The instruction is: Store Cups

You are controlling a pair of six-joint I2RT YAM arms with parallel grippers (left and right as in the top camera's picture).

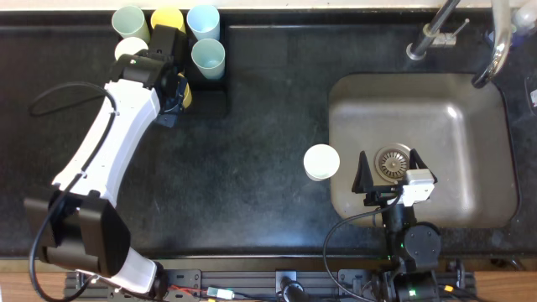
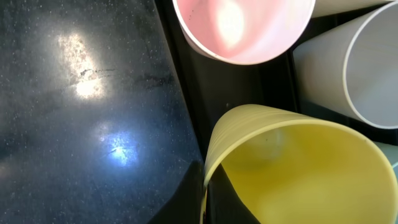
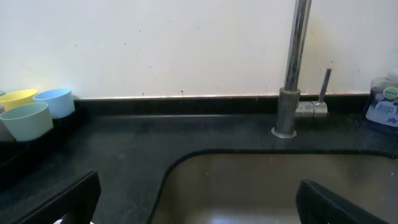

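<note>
Cups stand grouped in a black rack (image 1: 210, 102) at about 10 o'clock in the top view, on a dark speckled counter (image 1: 252, 201). The rack holds a pale green cup (image 1: 130, 18), a back yellow cup (image 1: 166, 17), a light blue cup (image 1: 203, 18), a cream cup (image 1: 132, 49) and a teal cup (image 1: 208, 57), all upright with mouths up.

The left arm reaches up from 7 o'clock to the rack. Its left gripper (image 1: 172, 88) is at the rack's near side and appears clamped on the rim of a tilted yellow cup (image 1: 185, 92). In the left wrist view that cup (image 2: 298, 168) is very close, mouth toward the camera, leaning over the rack's edge. Beyond it stand a pale cup with a pinkish inside (image 2: 249, 25) and a white cup (image 2: 367, 74), each apart from the yellow one.

A lone white cup (image 1: 321, 162) stands upright on the counter just right of centre, beside the left rim of a steel sink (image 1: 470, 109) at 3 o'clock.

The right gripper (image 1: 388, 176) hangs over the sink near the drain (image 1: 393, 159), fingers spread wide and holding nothing. A faucet (image 1: 436, 29) stands at 1 o'clock. The right wrist view shows a soap bottle (image 3: 382, 102) beside the faucet.
</note>
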